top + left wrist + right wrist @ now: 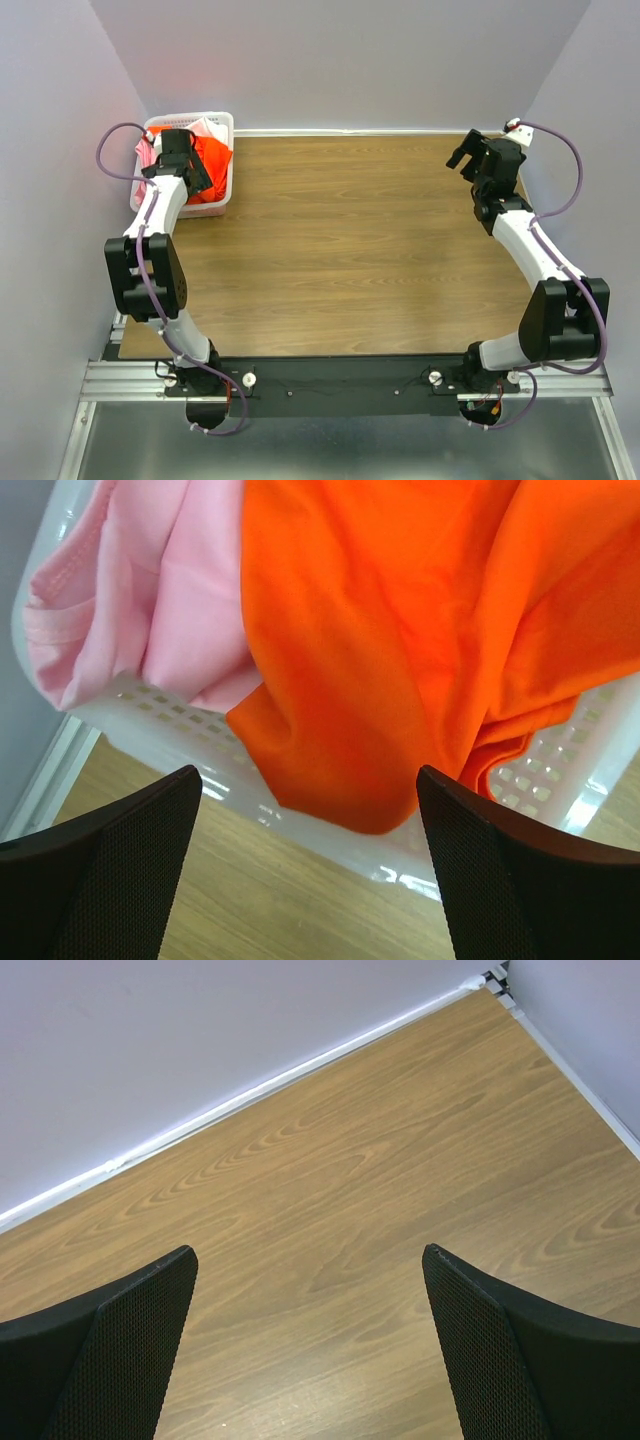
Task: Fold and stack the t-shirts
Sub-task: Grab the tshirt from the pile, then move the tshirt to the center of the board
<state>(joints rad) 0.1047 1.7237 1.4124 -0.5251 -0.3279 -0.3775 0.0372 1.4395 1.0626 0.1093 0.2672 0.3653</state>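
The white lattice basket (222, 198) sits at the far left corner of the wooden table (350, 240), at about 10 o'clock in the top view, and all the t-shirts are bundled inside it. The orange t-shirt (400, 630) lies crumpled on top and stays inside the basket's near rim. The pink t-shirt (150, 590) is bunched against it at its 9 o'clock side, and a paler scrap of cloth (207, 127) shows at the basket's 12 o'clock end. The left gripper (308, 780) hangs over the basket with its fingers (130, 870) spread wide and gripping nothing; the orange cloth shows in the gap beyond them. The right gripper (310, 1255) is well apart from the basket, at about 2 o'clock near the table's far right corner. It is also spread wide, with only bare wood below it.
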